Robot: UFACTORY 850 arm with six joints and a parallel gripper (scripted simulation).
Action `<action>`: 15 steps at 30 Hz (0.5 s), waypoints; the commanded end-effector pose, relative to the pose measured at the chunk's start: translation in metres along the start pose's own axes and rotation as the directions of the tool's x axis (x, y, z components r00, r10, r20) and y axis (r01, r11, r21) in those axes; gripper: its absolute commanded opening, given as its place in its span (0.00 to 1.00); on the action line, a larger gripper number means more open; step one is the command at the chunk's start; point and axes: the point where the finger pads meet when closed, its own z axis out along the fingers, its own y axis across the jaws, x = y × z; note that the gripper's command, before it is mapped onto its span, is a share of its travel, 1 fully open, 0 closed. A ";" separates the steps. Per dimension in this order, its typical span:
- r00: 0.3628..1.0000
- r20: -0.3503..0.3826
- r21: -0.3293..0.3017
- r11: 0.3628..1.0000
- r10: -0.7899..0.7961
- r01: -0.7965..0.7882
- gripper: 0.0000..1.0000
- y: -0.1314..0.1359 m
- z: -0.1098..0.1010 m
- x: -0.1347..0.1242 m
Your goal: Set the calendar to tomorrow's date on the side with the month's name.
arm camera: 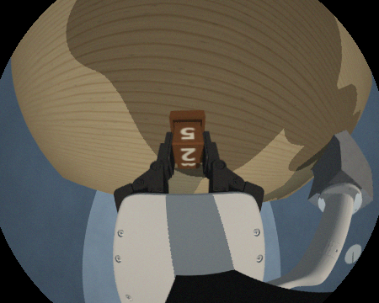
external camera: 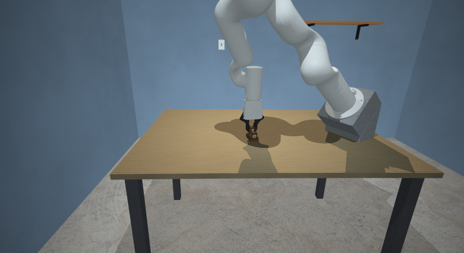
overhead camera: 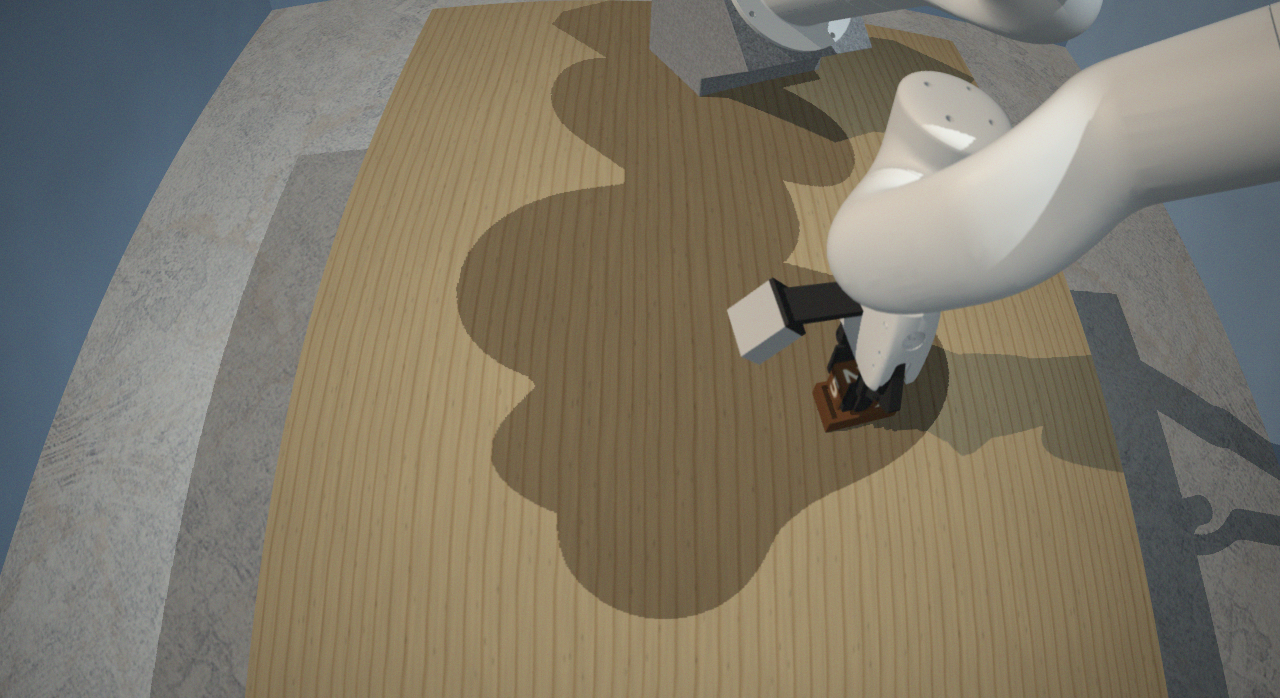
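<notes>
The gripper [overhead camera: 861,395] [external camera: 252,125] [arm camera: 188,145] points down, shut on a brown cube [overhead camera: 843,374] [external camera: 252,129] [arm camera: 188,143]. White digits 2 and 5 show on this cube in the wrist view, upside down there; a partly hidden 3 faces the exterior view. The held cube is low at the brown tray [overhead camera: 841,422] [arm camera: 187,114]; whether it touches the tray's floor cannot be told. The other cube [external camera: 254,136] shows a 0 towards the exterior camera, beside the held cube, and is mostly hidden by the fingers in the top view. The month's name cannot be read.
The tray is on the wooden table [overhead camera: 402,479] [external camera: 181,147] [arm camera: 189,50], right of centre in the top view. The wrist camera's pale block [overhead camera: 763,322] sticks out left of the gripper in the top view. The robot's grey base [overhead camera: 698,40] [external camera: 360,116] stands at the table's edge.
</notes>
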 end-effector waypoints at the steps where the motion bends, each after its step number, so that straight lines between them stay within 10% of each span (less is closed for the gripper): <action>1: 1.000 -0.001 0.001 1.000 0.000 0.000 0.29 0.000 0.003 0.000; 15: 1.000 -0.001 0.001 1.000 0.000 0.000 0.29 0.000 0.006 0.000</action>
